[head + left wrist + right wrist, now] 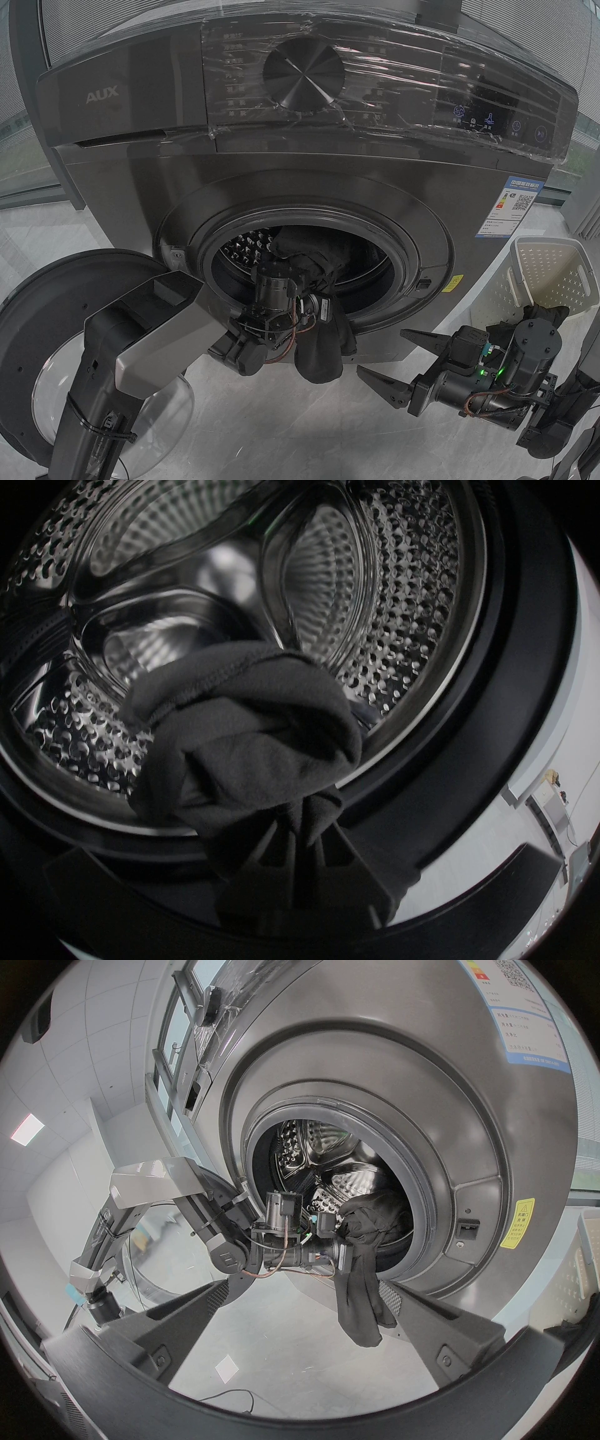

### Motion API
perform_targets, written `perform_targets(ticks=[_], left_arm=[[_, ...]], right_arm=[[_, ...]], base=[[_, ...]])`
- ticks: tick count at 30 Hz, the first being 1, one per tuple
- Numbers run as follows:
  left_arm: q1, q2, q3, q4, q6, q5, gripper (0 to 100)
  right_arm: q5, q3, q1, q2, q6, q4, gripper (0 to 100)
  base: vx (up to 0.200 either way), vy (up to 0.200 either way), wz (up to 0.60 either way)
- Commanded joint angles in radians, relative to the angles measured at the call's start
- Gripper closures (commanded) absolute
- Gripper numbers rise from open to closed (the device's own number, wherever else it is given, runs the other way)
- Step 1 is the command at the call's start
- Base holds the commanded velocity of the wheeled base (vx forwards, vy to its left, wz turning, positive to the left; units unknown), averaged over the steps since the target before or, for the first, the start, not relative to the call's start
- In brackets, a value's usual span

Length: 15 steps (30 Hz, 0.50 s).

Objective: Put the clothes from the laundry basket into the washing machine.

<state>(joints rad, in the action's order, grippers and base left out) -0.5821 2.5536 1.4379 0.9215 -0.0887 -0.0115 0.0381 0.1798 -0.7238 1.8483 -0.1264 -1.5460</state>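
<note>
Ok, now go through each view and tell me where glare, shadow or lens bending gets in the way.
Head view: the film-wrapped control panel throws streaky glare, and the washing machine bows outward. Left wrist view: the drum gleams with reflections, while the dark garment sinks into shadow at its lower folds. Right wrist view: heavy fisheye curving, black corners, a bright ceiling light.

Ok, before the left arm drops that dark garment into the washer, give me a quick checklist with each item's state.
1. Washing machine door open: ok.
2. Left gripper shut on the dark garment: ok.
3. Garment fully inside the drum: not ok, one end hangs down outside.
4. Right gripper open, empty, away from the garment: ok.
5. More clothes in the laundry basket: ok, dark cloth shows inside.
</note>
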Motion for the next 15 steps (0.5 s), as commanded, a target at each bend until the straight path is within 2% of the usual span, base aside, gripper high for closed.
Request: perform_targets(ticks=[1, 10, 15], left_arm=[[0.027, 0.017, 0.124, 0.028, -0.014, -0.039, 100], [0.061, 0.091, 0.417, 0.028, -0.02, -0.108, 100], [0.061, 0.1, 0.412, 0.033, -0.017, -0.114, 100]], right_arm=[[0.0, 0.0, 0.0, 0.002, -0.001, 0.0, 0], [0.0, 0.0, 0.0, 0.002, -0.001, 0.0, 0], [0.0, -0.002, 0.003, 0.002, -0.001, 0.0, 0]], base=[[0.0, 0.0, 0.0], [0.0, 0.0, 0.0], [0.0, 0.0, 0.0]])
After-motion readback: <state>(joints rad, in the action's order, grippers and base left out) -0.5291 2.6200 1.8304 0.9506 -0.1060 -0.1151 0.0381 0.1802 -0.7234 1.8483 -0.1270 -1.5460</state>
